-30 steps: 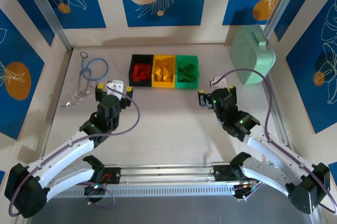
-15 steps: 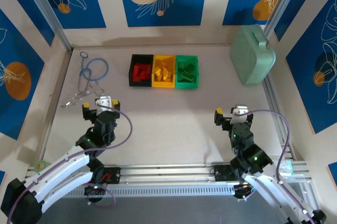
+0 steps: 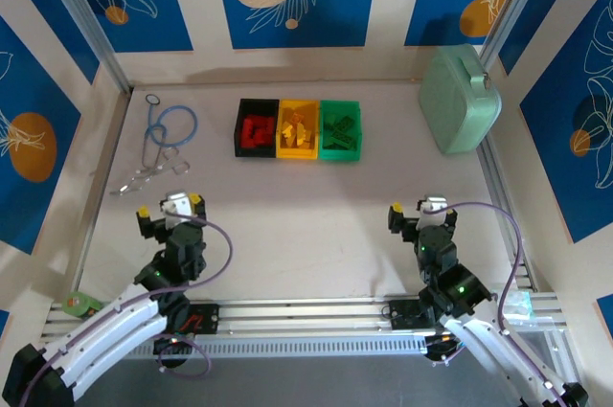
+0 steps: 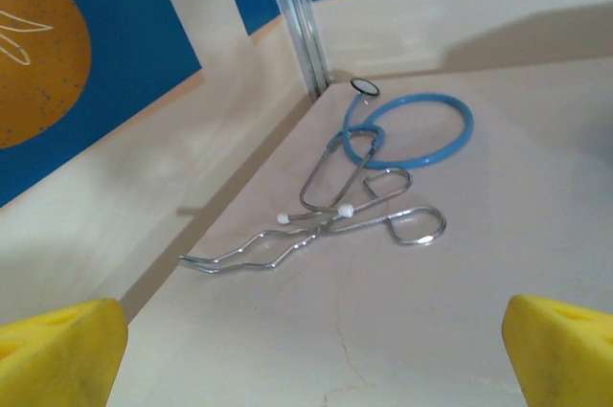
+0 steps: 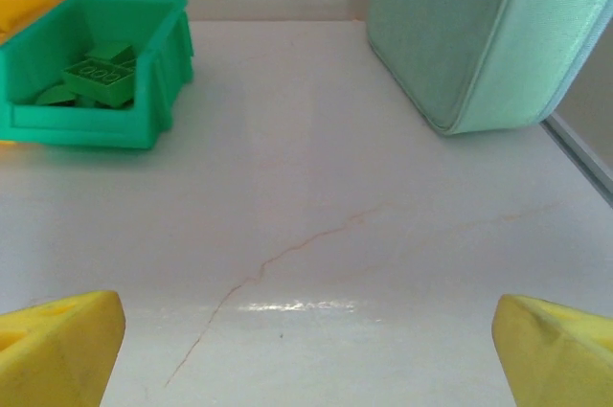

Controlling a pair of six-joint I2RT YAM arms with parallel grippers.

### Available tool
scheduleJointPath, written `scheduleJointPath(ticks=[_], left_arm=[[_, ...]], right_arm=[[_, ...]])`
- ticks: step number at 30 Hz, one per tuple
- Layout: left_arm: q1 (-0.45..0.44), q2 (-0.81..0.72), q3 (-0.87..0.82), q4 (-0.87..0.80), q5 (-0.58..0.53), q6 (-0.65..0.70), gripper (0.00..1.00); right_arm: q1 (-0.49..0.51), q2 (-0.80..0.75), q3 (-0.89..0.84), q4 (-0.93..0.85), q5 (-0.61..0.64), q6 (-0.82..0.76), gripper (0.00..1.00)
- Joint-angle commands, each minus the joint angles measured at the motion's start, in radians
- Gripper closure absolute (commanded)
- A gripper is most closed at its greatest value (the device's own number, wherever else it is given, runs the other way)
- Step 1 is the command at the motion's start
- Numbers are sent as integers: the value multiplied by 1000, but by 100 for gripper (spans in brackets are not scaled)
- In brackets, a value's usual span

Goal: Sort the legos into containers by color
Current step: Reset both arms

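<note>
L arm (image 3: 175, 256) pulled back twd base | R arm (image 3: 442, 268) likewise

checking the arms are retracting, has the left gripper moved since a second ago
Yes. The left gripper has drawn back toward the near edge and leftward, farther from the black bin.

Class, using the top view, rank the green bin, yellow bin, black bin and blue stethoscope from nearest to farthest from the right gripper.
1. Green bin: right end of the bin row, closest to the right gripper.
2. Yellow bin: middle of the row.
3. Black bin: left end of the row.
4. Blue stethoscope: far left of the table.
</note>
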Motion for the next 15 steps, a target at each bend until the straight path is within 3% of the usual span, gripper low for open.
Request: scheduleJointPath(ticks=[1,10,15], left_arm=[[-6,-46,-30,14,-56,-14,0],[8,-84,-104,203,-24,61,0],[64,-47,-143,338,30,61,0]], right_arm=[[-29,-9,-25,110,25,-6,1],[-144,-6,-108,304,-60,-45,1],[-228,-5,-149,391,-123,-22,1]])
